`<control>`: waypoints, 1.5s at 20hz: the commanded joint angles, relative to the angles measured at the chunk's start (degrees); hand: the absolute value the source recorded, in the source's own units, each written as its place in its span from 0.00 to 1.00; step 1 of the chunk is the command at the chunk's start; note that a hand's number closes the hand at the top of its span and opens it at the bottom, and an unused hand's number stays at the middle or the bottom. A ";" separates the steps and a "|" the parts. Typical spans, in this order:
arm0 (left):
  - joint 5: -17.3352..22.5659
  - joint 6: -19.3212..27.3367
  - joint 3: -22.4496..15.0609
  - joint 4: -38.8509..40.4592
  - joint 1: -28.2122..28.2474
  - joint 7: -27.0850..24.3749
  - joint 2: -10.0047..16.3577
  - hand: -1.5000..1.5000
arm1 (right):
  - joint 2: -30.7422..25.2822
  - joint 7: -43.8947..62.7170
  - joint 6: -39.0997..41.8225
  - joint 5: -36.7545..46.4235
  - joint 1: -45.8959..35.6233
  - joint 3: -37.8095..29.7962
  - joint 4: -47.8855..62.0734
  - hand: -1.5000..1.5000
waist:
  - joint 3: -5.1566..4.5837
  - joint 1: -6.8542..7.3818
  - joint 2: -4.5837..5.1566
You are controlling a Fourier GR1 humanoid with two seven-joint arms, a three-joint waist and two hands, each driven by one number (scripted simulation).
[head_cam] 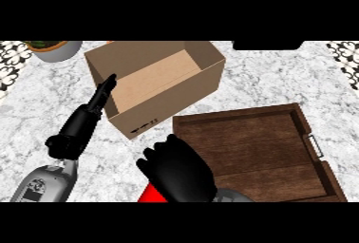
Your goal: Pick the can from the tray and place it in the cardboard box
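The open cardboard box [161, 78] stands at the back middle of the counter, its inside bare. In front of it to the right lies the dark wooden tray [263, 152], with nothing showing in it. My right hand [176, 172] hovers at the tray's left edge, fingers curled round a red can [153, 194], of which only a patch shows below the hand. My left hand [98, 102] is stretched out with straight fingers, its tips at the box's left wall.
A grey plant pot [54, 49] sits at the back left corner. A black object [266, 45] lies at the back edge on the right. Patterned tiles border the marble counter [280, 80] on both sides.
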 commanded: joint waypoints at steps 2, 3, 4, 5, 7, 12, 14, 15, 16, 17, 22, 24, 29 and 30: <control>-0.20 -0.67 -2.85 1.89 1.65 2.39 -2.98 0.50 | 0.86 0.65 4.92 -4.25 1.55 -2.38 -13.08 1.00 | -0.41 -0.71 0.61; -1.11 0.12 -3.26 2.06 0.31 2.97 -3.57 0.50 | 2.50 2.30 9.05 -7.66 -3.17 -5.57 -15.61 1.00 | -0.43 -0.73 0.62; -0.27 -1.11 -2.05 0.89 0.35 4.05 -1.99 0.50 | 0.63 2.67 8.12 -7.30 3.00 -4.29 -21.09 1.00 | -0.39 -1.23 0.48; -1.52 -0.53 -2.41 3.56 -0.56 2.78 -2.93 0.50 | 2.25 4.02 10.52 -7.91 -0.06 -6.95 -21.65 1.00 | -0.43 -1.19 0.66; -0.54 -2.17 -2.64 1.77 2.73 1.68 -2.53 0.50 | 2.56 7.08 8.66 -7.69 -1.32 -8.35 -21.10 1.00 | -0.43 -0.37 0.68; 1.80 -4.96 0.34 2.01 1.91 1.71 -1.22 0.50 | 2.61 12.72 13.98 -14.36 -3.39 -15.46 -25.98 1.00 | -0.44 -0.27 0.73; -1.93 -2.14 -2.60 2.56 0.29 2.87 -4.34 0.50 | 2.61 15.10 9.22 -13.97 -8.77 -14.89 -19.09 1.00 | -0.45 0.11 0.84; -2.84 -1.48 -2.97 3.78 1.23 0.67 -5.33 0.50 | 2.62 16.89 10.02 -15.17 -9.11 -14.92 -20.60 1.00 | -0.46 -0.02 0.82; -0.46 -4.04 -0.41 4.12 0.48 0.90 -3.09 0.50 | 2.62 18.49 9.47 -14.17 -13.05 -15.80 -17.28 1.00 | -0.48 0.22 0.85; -2.21 -1.64 -2.25 5.47 -1.50 1.68 -6.13 0.50 | 2.62 17.78 8.03 -14.72 -14.91 -17.84 -14.47 1.00 | -0.48 0.08 1.01; -3.17 -2.03 -3.10 2.94 -0.84 4.26 -6.53 0.50 | 2.62 17.03 6.11 -18.84 -22.29 -22.81 -6.04 1.00 | -0.46 0.56 1.03; -0.57 -5.50 0.59 2.03 -2.33 4.70 -3.19 0.50 | 2.62 18.71 5.78 -22.52 -26.13 -24.32 -3.40 1.00 | -0.46 0.71 0.93; -1.48 -5.04 0.10 5.42 -0.26 1.34 -5.41 0.50 | 2.63 16.10 -0.61 -22.46 -29.76 -24.63 5.63 1.00 | -0.48 0.81 1.10; -2.66 -4.78 -0.87 3.84 0.13 1.71 -5.30 0.50 | 2.63 15.61 -3.47 -23.08 -32.28 -24.53 11.24 1.00 | -0.49 1.57 1.23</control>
